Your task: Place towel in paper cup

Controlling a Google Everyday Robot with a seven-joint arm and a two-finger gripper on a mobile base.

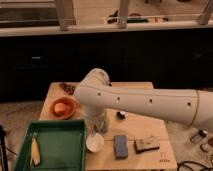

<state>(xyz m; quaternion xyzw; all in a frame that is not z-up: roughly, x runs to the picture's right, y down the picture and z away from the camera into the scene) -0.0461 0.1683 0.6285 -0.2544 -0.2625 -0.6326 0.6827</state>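
- Hand (98, 129): near table (150, 127) front edge, pointing down just above cup (94, 143).
- Towel: cannot tell where.
- Green tray (60, 150): front-left corner.
- Orange bowl (64, 106): left edge.

This looks like a robot lab or test room rather than a home. A small wooden table (150, 127) stands alone on bare floor, laid out with test objects: a green tray (55, 147), an orange bowl (63, 106), a white cup (95, 143) and a blue sponge (120, 145). The gripper (98, 127) hangs just above the cup. Behind it runs a long dark counter (105, 50), and cables (192, 165) trail on the floor.
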